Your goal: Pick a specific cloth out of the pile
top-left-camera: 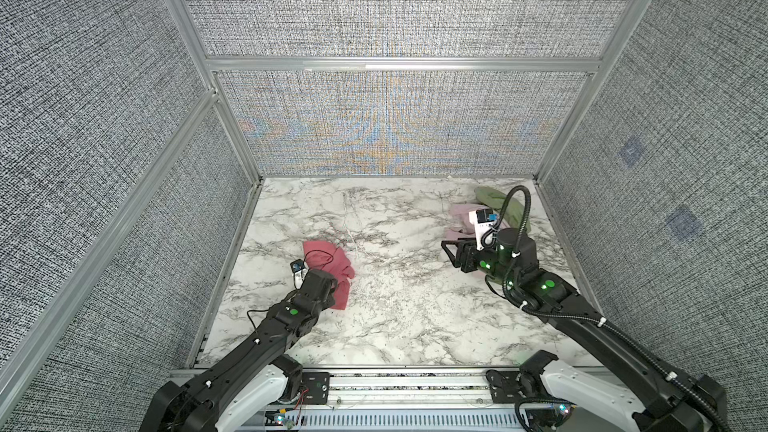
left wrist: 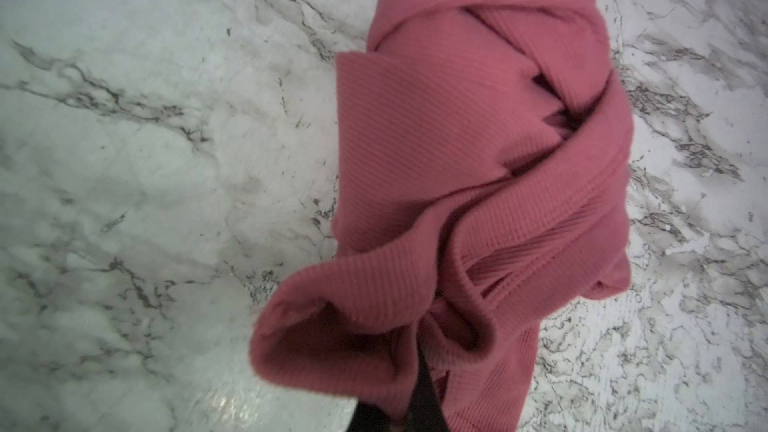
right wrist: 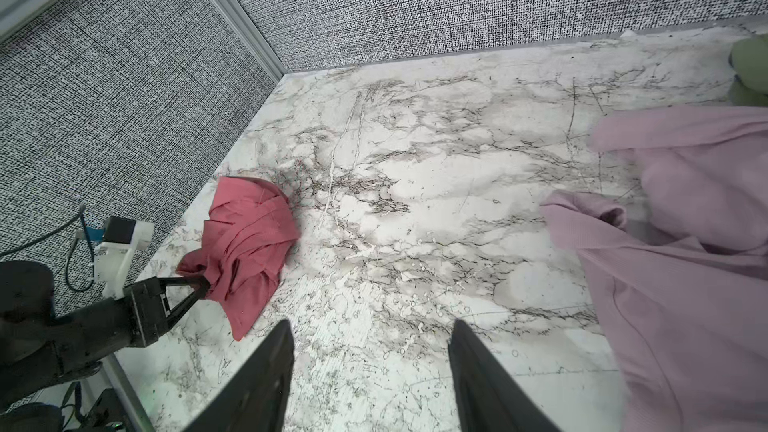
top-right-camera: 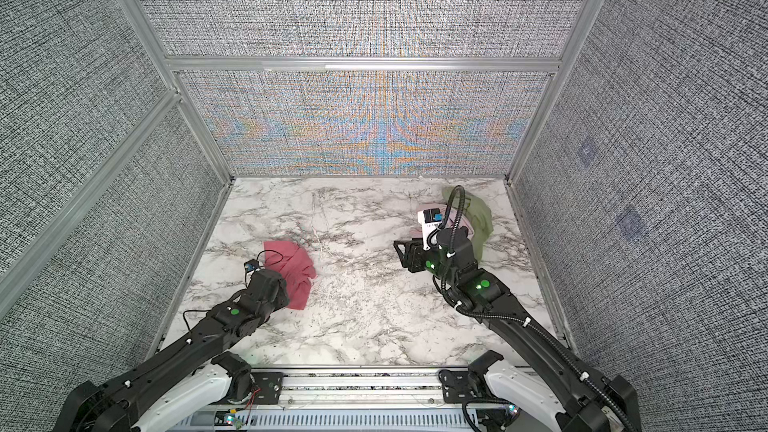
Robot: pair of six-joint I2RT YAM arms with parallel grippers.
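Note:
The rose-red cloth (top-left-camera: 328, 261) (top-right-camera: 293, 268) lies bunched on the left of the marble table, well apart from the pile (top-left-camera: 461, 216) at the back right. My left gripper (right wrist: 203, 284) is shut on the cloth's near edge. In the left wrist view the cloth (left wrist: 478, 160) folds around the dark fingers (left wrist: 424, 388) and trails down to the table. My right gripper (top-left-camera: 446, 249) (right wrist: 372, 324) hovers open and holds nothing, just in front of the pile. What remains in the pile is a pale pink cloth (right wrist: 685, 243) (top-right-camera: 426, 207) and an olive green cloth (top-left-camera: 490, 199) (top-right-camera: 482, 218).
The marble table (top-left-camera: 395, 317) is closed in by grey fabric walls on aluminium frames at the left (top-left-camera: 232, 243), back and right. A metal rail (top-left-camera: 407, 384) carrying both arm bases runs along the front edge.

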